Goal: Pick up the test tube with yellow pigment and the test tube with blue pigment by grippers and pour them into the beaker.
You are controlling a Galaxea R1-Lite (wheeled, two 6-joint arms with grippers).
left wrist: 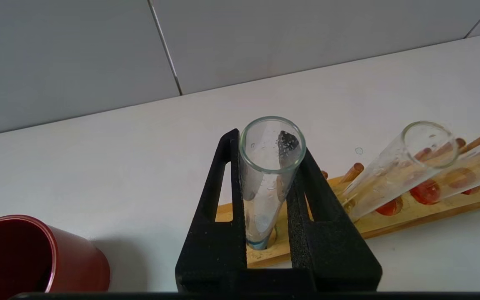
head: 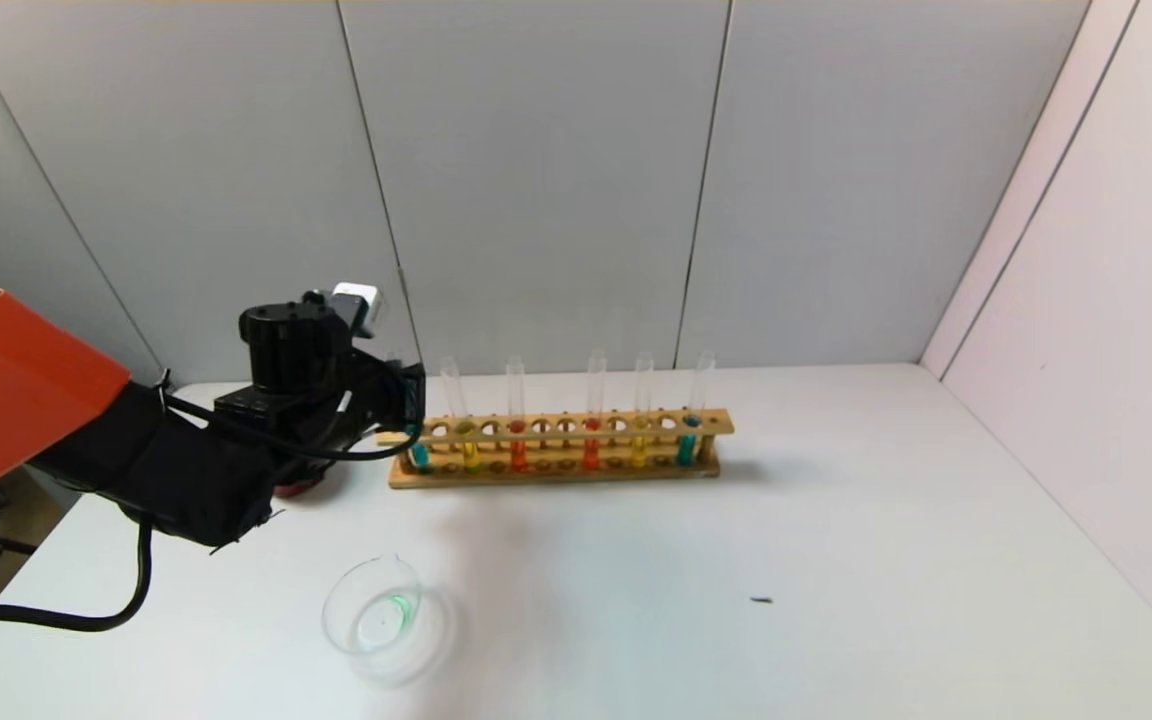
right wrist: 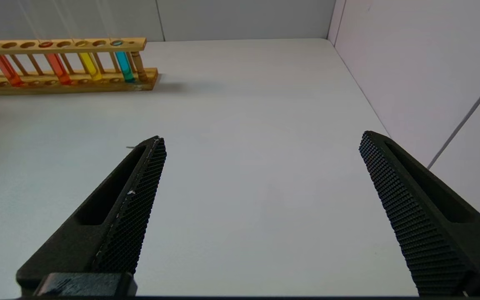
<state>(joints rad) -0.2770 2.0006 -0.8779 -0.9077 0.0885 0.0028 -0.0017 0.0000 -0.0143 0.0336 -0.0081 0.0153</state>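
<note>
My left gripper [head: 406, 400] is at the left end of the wooden rack [head: 556, 470]. In the left wrist view the left gripper [left wrist: 271, 143] is shut on the test tube with blue pigment [left wrist: 265, 187]. That tube stands upright in the end hole, with blue liquid at its bottom [head: 419, 455]. A yellow tube [head: 469, 450] stands beside it, and a second yellow tube [head: 639, 445] and a second blue tube [head: 686, 445] stand towards the right end. The beaker [head: 376, 615] stands near the front left with a little green liquid in it. My right gripper [right wrist: 261, 139] is open and empty above bare table.
Two orange-red tubes [head: 518, 450] stand in the rack. A dark red cup [left wrist: 36, 254] stands left of the rack, mostly hidden behind my left arm in the head view. A small dark speck [head: 761, 600] lies on the white table [head: 886, 560]. Walls close the back and right.
</note>
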